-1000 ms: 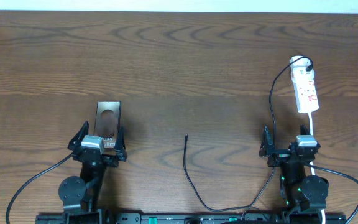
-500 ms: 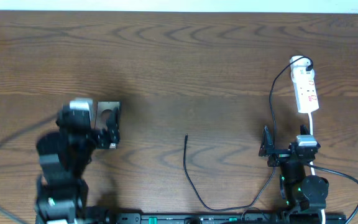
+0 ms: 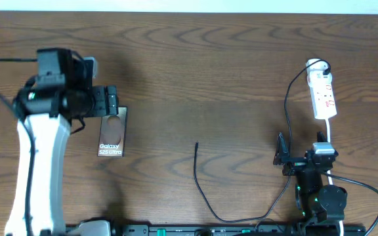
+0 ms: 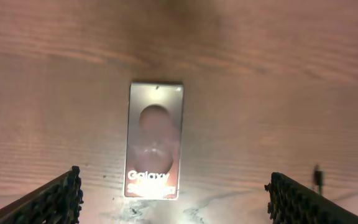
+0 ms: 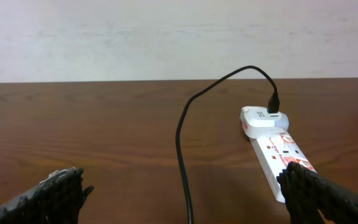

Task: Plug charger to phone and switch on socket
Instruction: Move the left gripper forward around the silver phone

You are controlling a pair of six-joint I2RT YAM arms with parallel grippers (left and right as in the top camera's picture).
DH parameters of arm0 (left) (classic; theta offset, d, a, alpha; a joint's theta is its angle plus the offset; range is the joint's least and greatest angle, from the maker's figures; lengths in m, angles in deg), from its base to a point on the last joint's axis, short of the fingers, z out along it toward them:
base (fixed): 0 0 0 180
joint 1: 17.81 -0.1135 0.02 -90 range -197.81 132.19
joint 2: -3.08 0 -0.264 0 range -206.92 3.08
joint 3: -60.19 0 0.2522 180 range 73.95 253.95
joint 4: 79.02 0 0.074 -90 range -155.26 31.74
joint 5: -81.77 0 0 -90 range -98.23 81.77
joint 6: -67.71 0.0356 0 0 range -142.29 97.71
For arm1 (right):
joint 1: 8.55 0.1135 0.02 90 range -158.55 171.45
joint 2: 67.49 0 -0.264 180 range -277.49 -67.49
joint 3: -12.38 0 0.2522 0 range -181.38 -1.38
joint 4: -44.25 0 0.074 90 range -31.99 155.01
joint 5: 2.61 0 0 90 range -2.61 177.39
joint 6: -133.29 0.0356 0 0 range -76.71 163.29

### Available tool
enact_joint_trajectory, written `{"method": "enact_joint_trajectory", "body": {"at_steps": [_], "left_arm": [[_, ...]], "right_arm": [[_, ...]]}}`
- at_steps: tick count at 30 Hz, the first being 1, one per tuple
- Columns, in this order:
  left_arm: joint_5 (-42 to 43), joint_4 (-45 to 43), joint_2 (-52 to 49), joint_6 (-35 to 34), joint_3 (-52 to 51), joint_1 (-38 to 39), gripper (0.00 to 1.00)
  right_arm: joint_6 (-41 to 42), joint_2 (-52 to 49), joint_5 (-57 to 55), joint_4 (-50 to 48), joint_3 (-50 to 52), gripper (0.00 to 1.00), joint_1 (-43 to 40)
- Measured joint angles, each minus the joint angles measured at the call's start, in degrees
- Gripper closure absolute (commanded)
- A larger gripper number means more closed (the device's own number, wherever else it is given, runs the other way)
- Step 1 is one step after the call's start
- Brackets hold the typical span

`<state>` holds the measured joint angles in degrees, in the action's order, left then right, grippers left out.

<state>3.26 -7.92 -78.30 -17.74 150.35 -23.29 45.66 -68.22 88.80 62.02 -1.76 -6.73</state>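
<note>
The phone (image 3: pixel 112 131) lies flat on the table at the left, its white lettering at the near end; it also shows in the left wrist view (image 4: pixel 155 140). My left gripper (image 3: pixel 108 101) is open and empty, raised above the phone's far end (image 4: pixel 176 205). The charger cable (image 3: pixel 202 190) loops across the near table, and its slim tip (image 3: pixel 197 144) lies free mid-table, also seen in the left wrist view (image 4: pixel 317 177). Its other end is plugged into the far end of the white socket (image 3: pixel 323 92). My right gripper (image 3: pixel 300 152) is open and empty near the socket (image 5: pixel 278 146), with the cable (image 5: pixel 182 143) between its fingers' line of sight (image 5: pixel 188 199).
The socket's white cord (image 3: pixel 331 134) runs toward the right arm's base. A pale wall (image 5: pixel 166 37) stands behind the table's far edge. Bare wooden tabletop (image 3: pixel 195 59) lies between phone and socket.
My left arm has lifted off the phone's near end and moved away over the far end, uncovering the lettering. The right arm, cable and socket have not moved.
</note>
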Motion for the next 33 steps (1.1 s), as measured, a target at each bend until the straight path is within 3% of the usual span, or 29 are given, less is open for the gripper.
{"method": "enact_joint_trajectory", "body": {"at_steps": [4, 5, 6, 7, 8, 9, 10, 24, 33], "left_arm": [[-0.57, 0.76, -5.44, 0.0, 0.02, 0.0, 0.09], [-0.76, 0.79, -6.51, -0.02, 0.02, 0.0, 0.58], [-0.92, 0.83, -7.52, -0.17, 0.02, 0.0, 0.8], [-0.94, 0.83, -8.26, -0.02, 0.02, 0.0, 0.81], [-0.96, 0.81, -8.9, 0.0, 0.02, 0.0, 0.76], [-0.96, 0.83, -9.4, 0.0, 0.02, 0.0, 0.26], [-0.96, 0.83, -9.7, 0.0, 0.02, 0.0, 0.02], [-1.16, 0.68, -10.03, 0.17, -0.17, 0.0, 0.02], [-1.46, -4.04, -10.03, 0.24, -7.17, 0.0, 0.02]], "right_arm": [[0.0, 0.0, 0.0, 0.0, 0.0, 0.01, 0.0], [0.0, 0.0, 0.0, 0.0, 0.0, 0.01, 0.0], [0.0, 0.0, 0.0, 0.0, 0.0, 0.01, 0.0], [0.0, 0.0, 0.0, 0.0, 0.0, 0.01, 0.0], [0.0, 0.0, 0.0, 0.0, 0.0, 0.01, 0.0], [0.0, 0.0, 0.0, 0.0, 0.0, 0.01, 0.0], [0.0, 0.0, 0.0, 0.0, 0.02, 0.01, 0.0], [0.0, 0.0, 0.0, 0.0, 0.0, 0.01, 0.0], [0.0, 0.0, 0.0, 0.0, 0.0, 0.01, 0.0]]}}
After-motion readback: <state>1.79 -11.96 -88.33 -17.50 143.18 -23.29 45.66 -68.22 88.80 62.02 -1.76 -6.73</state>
